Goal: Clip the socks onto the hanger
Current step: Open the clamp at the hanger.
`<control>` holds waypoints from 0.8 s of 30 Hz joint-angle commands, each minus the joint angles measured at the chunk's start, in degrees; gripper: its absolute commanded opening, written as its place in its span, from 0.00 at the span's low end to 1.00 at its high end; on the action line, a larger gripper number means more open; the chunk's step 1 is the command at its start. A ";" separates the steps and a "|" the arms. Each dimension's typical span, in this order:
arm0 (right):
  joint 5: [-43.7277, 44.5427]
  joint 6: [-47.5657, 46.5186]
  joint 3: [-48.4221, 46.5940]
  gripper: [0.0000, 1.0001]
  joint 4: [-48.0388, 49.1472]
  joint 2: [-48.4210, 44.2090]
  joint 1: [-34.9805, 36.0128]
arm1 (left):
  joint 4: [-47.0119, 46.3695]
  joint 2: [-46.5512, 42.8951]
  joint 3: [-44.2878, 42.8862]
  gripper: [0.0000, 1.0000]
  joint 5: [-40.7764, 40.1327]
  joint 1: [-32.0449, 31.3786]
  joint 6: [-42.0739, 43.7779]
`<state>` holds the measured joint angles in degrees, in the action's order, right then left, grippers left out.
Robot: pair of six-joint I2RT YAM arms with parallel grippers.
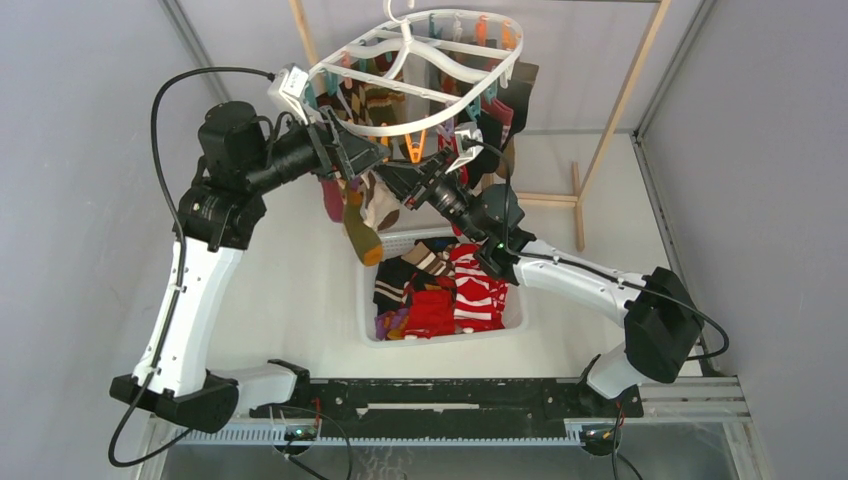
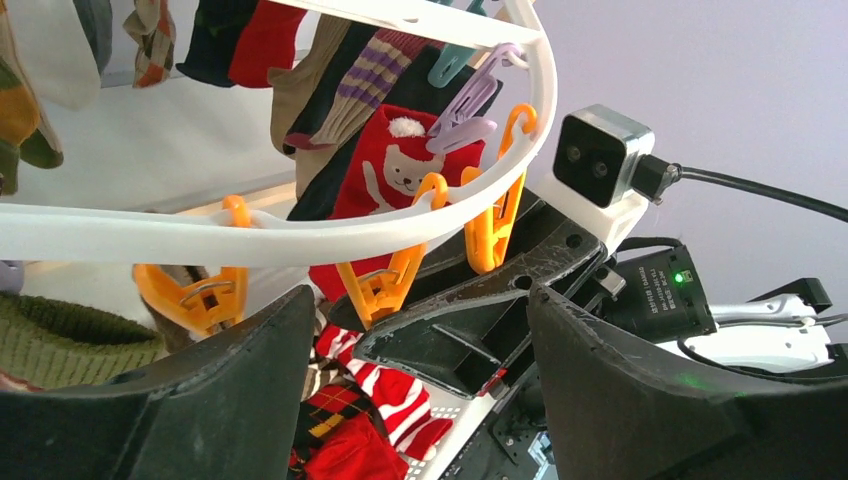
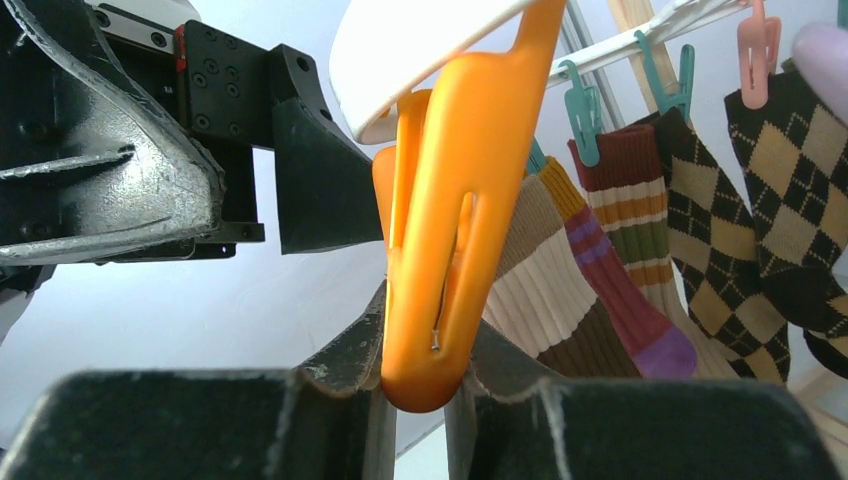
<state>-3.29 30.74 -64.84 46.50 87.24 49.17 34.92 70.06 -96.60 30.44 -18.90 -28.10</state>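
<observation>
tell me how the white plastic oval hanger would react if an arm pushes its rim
Likely to swing or tilt: the hanger seems to hang from its centre hook alone. Its thin plastic may flex slightly. The clipped socks would probably sway with it.

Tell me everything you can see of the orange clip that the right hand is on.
The orange clip is glossy moulded plastic: two long halves with a narrow slot between them, where a small metal bit shows. It hangs almost upright, slightly tilted, from the white rim of the hanger by a hooked top. Its rounded lower end sits between the fingers of the right hand, which pinch it from both sides. No sock shows in it.
</observation>
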 commanded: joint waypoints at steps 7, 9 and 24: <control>0.00 -1.27 -3.97 0.00 -1.06 0.56 -0.02 | -2.75 1.79 -3.10 0.75 0.65 -0.97 -0.21; -0.21 -1.58 -4.22 0.00 -1.54 0.58 -0.01 | -2.81 2.12 -2.79 0.74 0.57 -0.97 -0.28; -2.45 -1.32 -4.25 0.00 -2.20 0.57 0.02 | -3.17 4.62 -5.00 0.53 -0.28 -1.06 0.95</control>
<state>-4.99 30.11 -66.46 43.81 87.88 49.19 34.57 74.54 -97.71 30.33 -19.49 -28.01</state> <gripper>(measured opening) 0.243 0.575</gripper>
